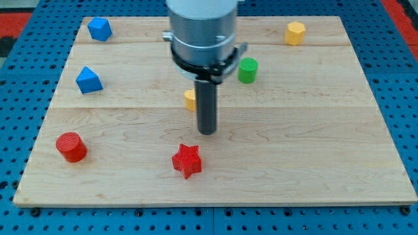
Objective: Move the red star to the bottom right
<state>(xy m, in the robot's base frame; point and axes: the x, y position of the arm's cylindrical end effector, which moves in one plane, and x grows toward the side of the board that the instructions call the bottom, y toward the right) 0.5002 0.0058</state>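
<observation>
The red star [187, 160] lies near the view's bottom, a little left of centre, on the wooden board [313, 156]. My tip [207, 132] is above and slightly right of the star, a short gap apart from it. A yellow block [190, 100] sits just left of the rod, partly hidden behind it; its shape cannot be made out.
A red cylinder [71, 147] stands at the lower left. A blue block [89, 80] lies at the left and another blue block [99, 29] at the top left. A green cylinder [247, 70] is right of the arm. A yellow hexagonal block [295, 32] is at the top right.
</observation>
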